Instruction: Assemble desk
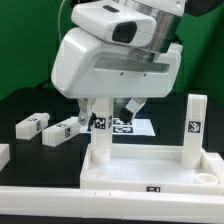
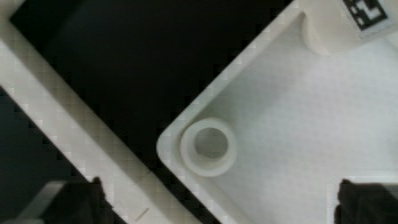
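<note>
The desk top is lying across the bottom of the exterior view, with one upright leg standing at its left end and a second upright leg at its right. Over the left end the gripper is hovering, fingers spread wide and gripping nothing, an empty round socket showing beneath it. Farther back, a loose leg and a second loose leg are lying at middle left, the marker board at centre.

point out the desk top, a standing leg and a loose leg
desk top [image 1: 140,166]: exterior view, tray floor
standing leg [image 1: 195,125]: exterior view's right, mid-shaft
loose leg [image 1: 33,124]: exterior view's left, middle
</note>
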Controlling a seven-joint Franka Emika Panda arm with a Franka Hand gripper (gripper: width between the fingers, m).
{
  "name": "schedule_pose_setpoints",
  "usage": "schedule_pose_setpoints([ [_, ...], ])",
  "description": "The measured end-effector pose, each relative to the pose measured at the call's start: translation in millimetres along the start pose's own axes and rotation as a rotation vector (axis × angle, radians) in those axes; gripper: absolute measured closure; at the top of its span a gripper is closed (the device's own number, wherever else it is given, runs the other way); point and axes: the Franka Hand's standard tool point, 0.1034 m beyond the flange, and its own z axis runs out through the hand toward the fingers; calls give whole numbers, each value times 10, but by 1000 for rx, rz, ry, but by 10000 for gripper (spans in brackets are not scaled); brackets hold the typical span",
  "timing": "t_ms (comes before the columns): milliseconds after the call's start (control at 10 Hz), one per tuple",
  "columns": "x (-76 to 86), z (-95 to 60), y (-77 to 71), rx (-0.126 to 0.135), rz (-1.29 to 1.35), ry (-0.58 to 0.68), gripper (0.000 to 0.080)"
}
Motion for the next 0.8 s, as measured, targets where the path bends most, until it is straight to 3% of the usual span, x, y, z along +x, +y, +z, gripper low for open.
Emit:
schedule_pose_setpoints([
  [100, -22, 11, 4, 17, 87, 2, 150],
  [200, -111, 53, 59, 71, 188, 10, 150],
  [400, -305, 99, 308, 147, 354, 46, 150],
  [700, -758, 287, 728, 192, 399, 55, 150],
  [800, -842, 373, 772, 182, 402, 68, 150],
])
